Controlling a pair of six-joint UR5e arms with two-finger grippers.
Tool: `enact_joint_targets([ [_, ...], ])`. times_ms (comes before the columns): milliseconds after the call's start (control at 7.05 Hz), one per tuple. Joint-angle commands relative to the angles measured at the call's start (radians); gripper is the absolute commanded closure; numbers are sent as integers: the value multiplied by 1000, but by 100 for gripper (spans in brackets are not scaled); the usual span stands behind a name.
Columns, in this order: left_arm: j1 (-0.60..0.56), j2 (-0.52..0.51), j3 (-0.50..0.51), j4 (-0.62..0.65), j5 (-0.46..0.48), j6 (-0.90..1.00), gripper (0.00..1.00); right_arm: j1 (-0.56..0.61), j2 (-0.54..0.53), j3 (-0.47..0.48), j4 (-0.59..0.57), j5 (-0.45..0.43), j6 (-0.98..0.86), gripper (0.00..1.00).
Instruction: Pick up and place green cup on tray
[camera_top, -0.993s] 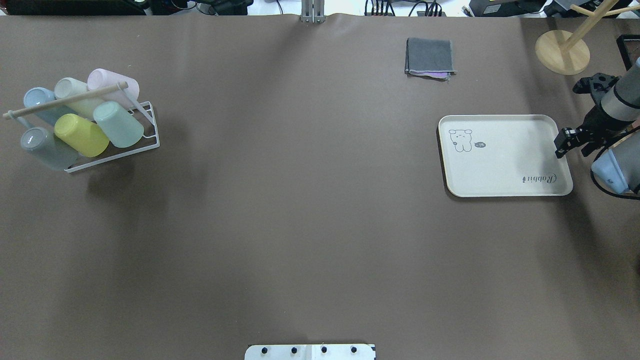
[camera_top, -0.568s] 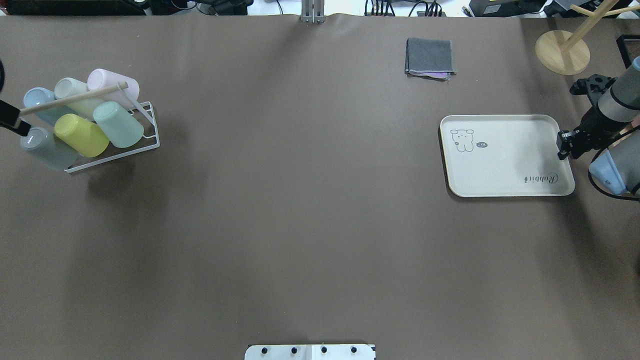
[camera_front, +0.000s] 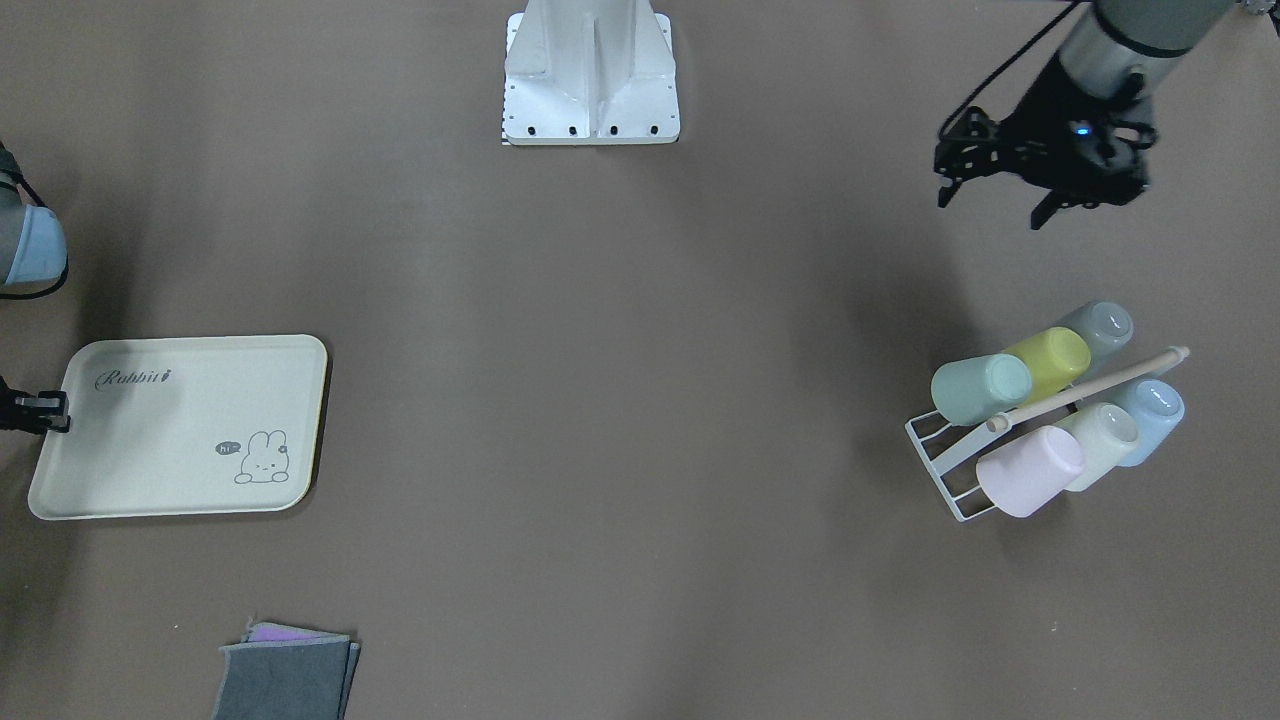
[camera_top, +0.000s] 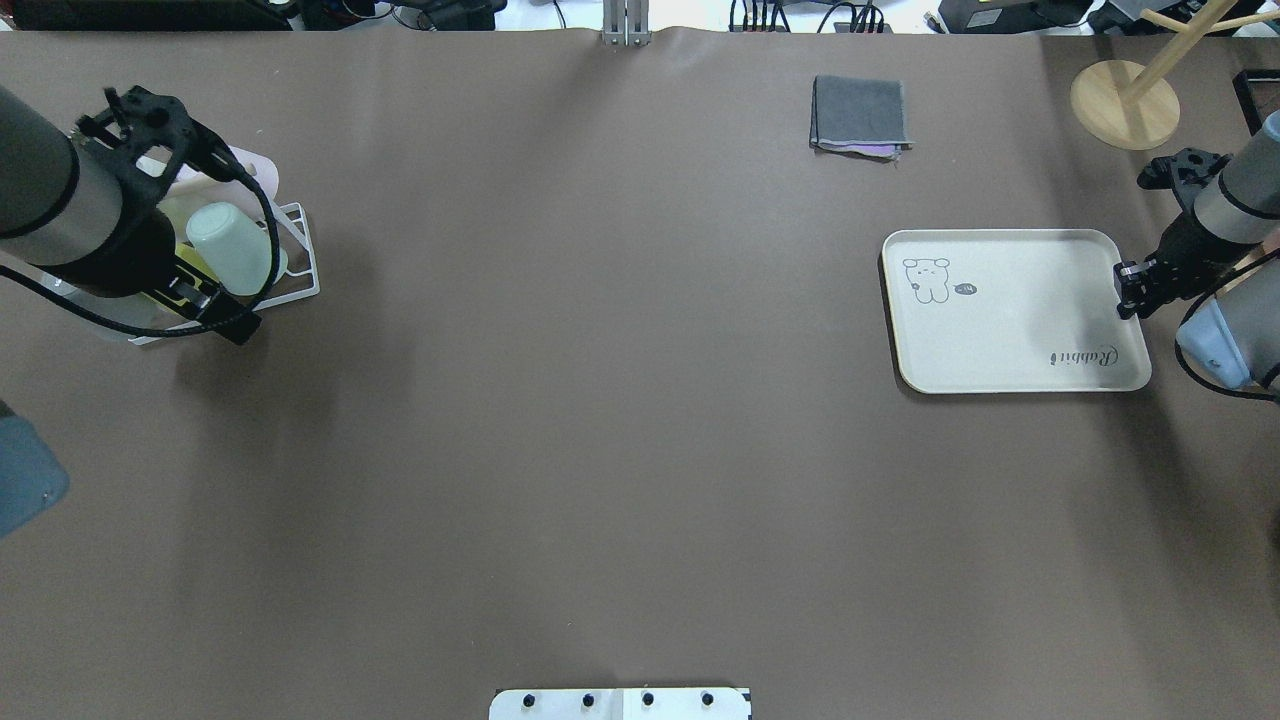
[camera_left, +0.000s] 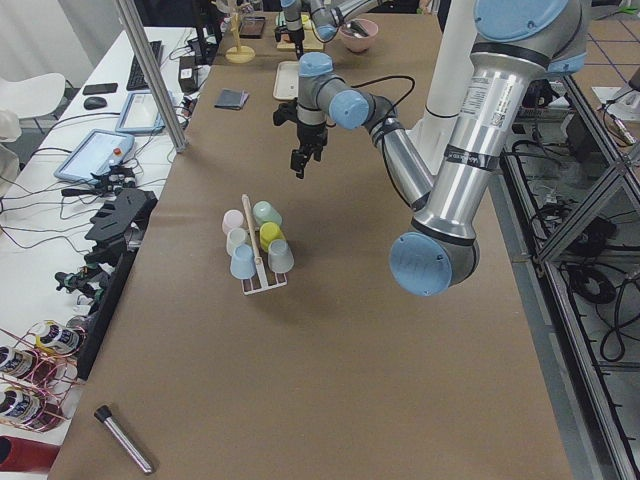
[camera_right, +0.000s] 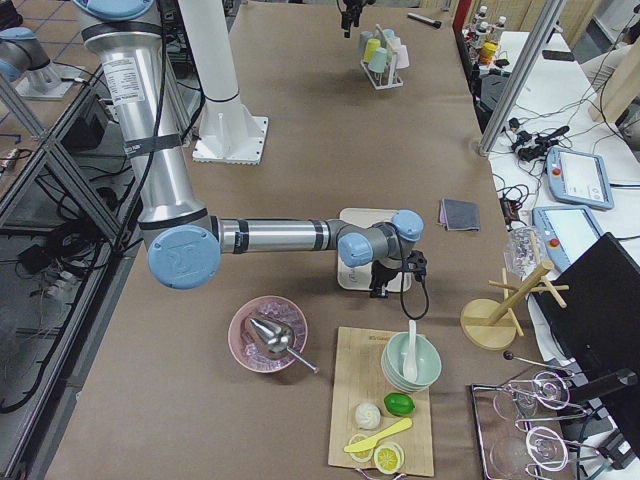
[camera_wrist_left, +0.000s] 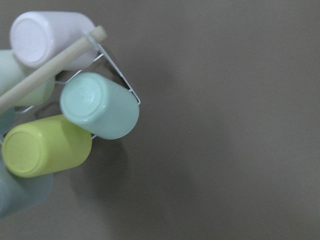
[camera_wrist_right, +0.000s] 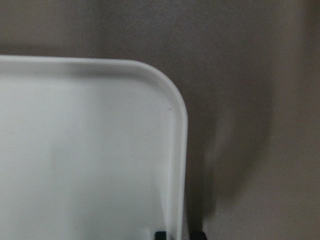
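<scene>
The green cup (camera_top: 235, 262) is a mint tumbler lying on its side in a white wire rack (camera_top: 300, 250) at the table's left; it also shows in the front view (camera_front: 980, 390) and the left wrist view (camera_wrist_left: 100, 106). My left gripper (camera_front: 990, 205) hangs open and empty above the table, on the robot's side of the rack. The cream tray (camera_top: 1010, 320) with "Rabbit" lettering lies at the right. My right gripper (camera_top: 1128, 290) is at the tray's right rim, its fingertips (camera_wrist_right: 160, 234) straddling the rim (camera_wrist_right: 177, 165) and closing on it.
The rack also holds a yellow-green cup (camera_front: 1050, 360), a grey-blue cup (camera_front: 1100, 328), pink, cream and light blue cups under a wooden rod (camera_front: 1090, 388). A folded grey cloth (camera_top: 860, 115) lies at the far side. A wooden stand (camera_top: 1125, 100) is at the far right corner.
My left arm has come in from the left and now reaches over the rack. My right gripper has pulled back slightly to the right and the tray has shifted a little with it.
</scene>
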Motion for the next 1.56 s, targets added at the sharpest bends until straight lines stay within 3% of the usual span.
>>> enact_joint_targets([
  [0, 73, 0, -47, 12, 182, 380, 1, 1, -1, 5, 0, 6, -2, 100],
  [142, 139, -3, -56, 12, 225, 396, 1, 3, -4, 7, 1, 11, -5, 100],
  [284, 221, -5, -55, 14, 391, 467, 1, 6, -4, 11, 1, 14, -8, 100],
  [568, 273, 3, -52, 18, 562, 751, 1, 24, 0, 14, 1, 55, -9, 100],
  [851, 305, 1, -44, 57, 725, 1045, 1, 66, 2, 14, 46, 159, -9, 100],
  [993, 348, -12, -20, 80, 859, 1112, 1, 90, 2, 14, 46, 211, -11, 100],
  [1277, 403, -8, 69, 80, 958, 1116, 1, 116, 5, 42, 47, 299, -8, 100],
  [1419, 431, -11, 117, 80, 1038, 1116, 1, 115, 19, 59, 46, 302, -2, 100],
])
